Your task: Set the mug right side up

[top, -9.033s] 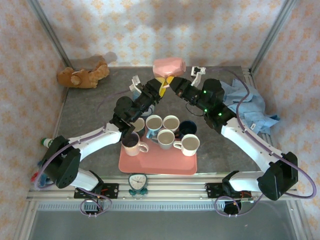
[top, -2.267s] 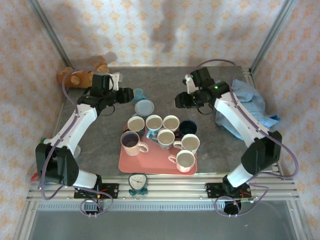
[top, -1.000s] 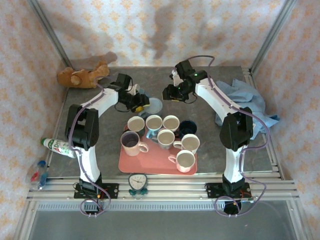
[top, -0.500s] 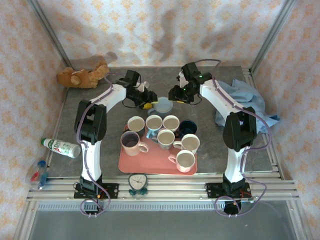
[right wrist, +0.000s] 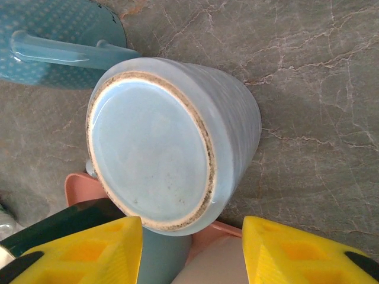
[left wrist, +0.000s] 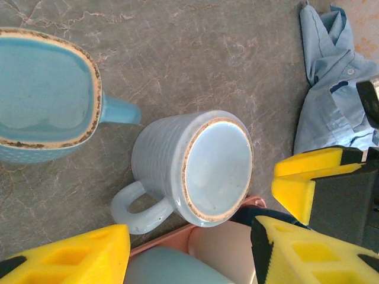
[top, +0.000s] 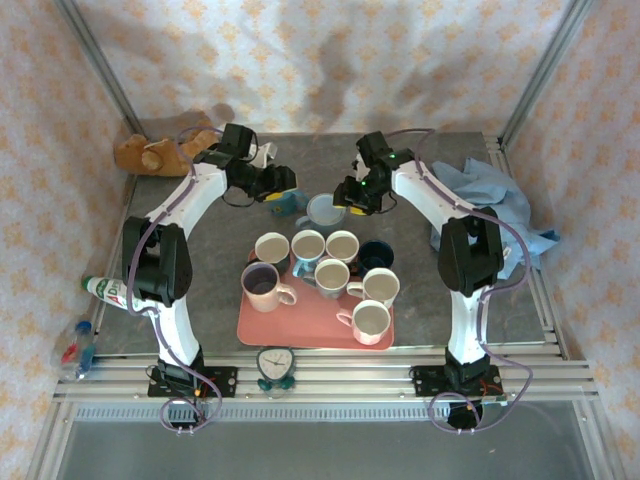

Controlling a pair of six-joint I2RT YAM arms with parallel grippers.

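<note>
The mug (top: 325, 209) stood rim-down on the table (top: 200, 250), its unglazed foot ring and pale blue base facing up. It sat between the two grippers and touched neither. The left gripper (left wrist: 189, 242) had its yellow fingers spread wide with nothing between them. The mug was just ahead of that gap, and its handle (left wrist: 133, 207) was turned back towards the left-hand finger. The right gripper (right wrist: 192, 236) was likewise wide and empty, with the mug (right wrist: 172, 142) close in front of its fingertips.

It looked like glazed ceramic, so I judged it rigid, fairly heavy for its size, slick on the wall and liable to chip if dropped on the stone-like top. The ribbed wall probably offered the surest hold, squeezed across its width below the base. The handle seemed a weaker choice, prone to swinging. Room was tight: a darker mug (right wrist: 53, 41) lay just beyond the fingers, and the tray (left wrist: 169, 239) edge sat right beside them.
</note>
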